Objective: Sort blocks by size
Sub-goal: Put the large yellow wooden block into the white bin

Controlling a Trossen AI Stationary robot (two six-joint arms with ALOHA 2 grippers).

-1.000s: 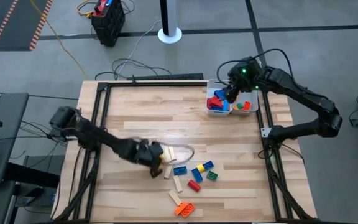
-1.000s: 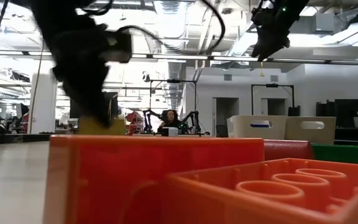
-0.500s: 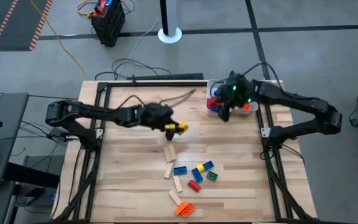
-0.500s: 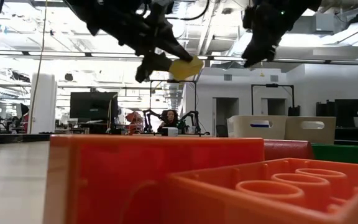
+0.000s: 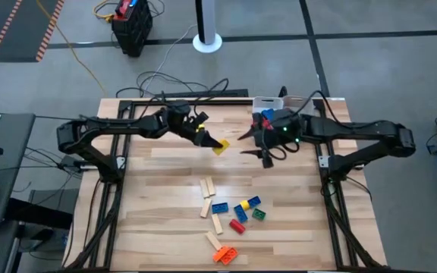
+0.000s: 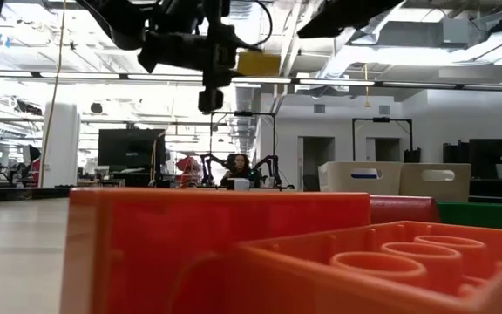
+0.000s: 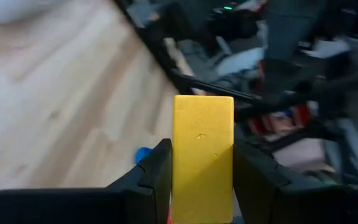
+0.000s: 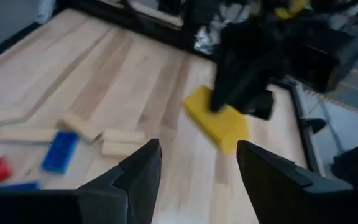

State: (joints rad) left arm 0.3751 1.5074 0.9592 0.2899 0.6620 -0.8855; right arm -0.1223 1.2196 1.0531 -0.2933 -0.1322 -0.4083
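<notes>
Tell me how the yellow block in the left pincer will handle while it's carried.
The yellow block probably stays rigid: its edges look straight between the left pincer's fingers. It seems light, since it is held in the air by its sides alone. Its smooth faces could be slippery, so it might slide out under a jolt. The right pincer is open and empty.

Left hand [image 5: 209, 140] left of right hand [image 5: 255, 145], blocks [image 5: 234, 216] below
</notes>
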